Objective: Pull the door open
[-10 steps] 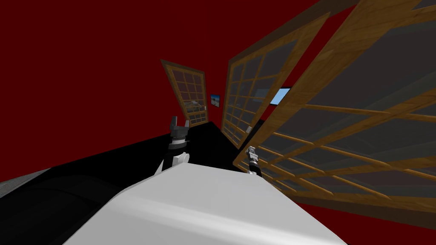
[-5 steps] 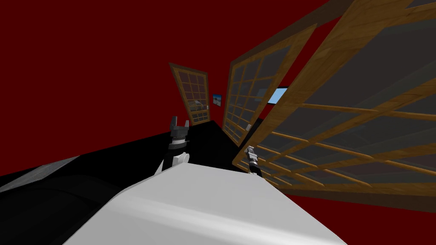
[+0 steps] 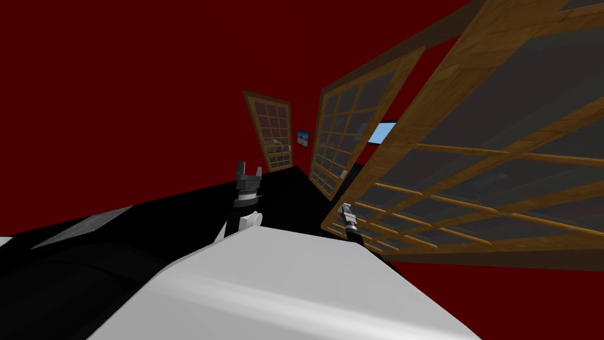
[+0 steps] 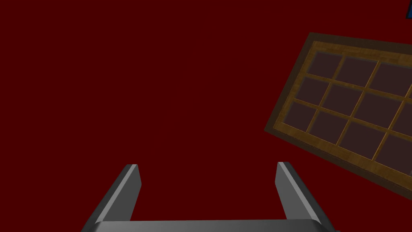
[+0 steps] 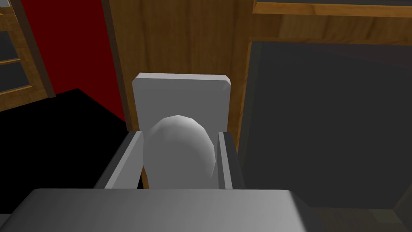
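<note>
Glazed wooden door [image 3: 472,147]: fills right of head frame, standing at an angle to the red wall [image 3: 118,88] | left gripper [image 3: 248,172]: centre frame, fingers wide apart, holding nothing | right gripper [image 3: 347,211]: at door's near edge, fingers pressed on both sides of grey door knob [image 5: 179,153] | grey backplate [image 5: 181,94]: behind knob.
</note>
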Motion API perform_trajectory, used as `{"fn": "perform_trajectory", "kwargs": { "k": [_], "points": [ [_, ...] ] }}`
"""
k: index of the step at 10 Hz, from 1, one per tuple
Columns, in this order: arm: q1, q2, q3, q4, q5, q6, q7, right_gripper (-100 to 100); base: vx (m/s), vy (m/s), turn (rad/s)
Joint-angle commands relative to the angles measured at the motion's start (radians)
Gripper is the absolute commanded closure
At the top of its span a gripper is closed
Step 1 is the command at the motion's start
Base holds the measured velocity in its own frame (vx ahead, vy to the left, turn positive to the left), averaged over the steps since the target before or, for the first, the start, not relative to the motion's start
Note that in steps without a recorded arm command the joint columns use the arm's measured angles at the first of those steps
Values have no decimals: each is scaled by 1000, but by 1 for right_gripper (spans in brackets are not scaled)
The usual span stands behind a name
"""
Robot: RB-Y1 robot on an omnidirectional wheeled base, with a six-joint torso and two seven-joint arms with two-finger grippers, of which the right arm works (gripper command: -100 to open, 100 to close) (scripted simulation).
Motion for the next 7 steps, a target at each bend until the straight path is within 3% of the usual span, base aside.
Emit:
{"fn": "perform_trajectory", "kwargs": {
  "k": [1,6,7],
  "points": [
    [12,-14,24,-3,14,-16,-24,100,-214,-30,91],
    [42,-54,83,-19,47,-55,-83,100,-205,-41,68],
    [39,-49,76,-19,43,-47,-73,100,-97,-13,16]
  ]
}}
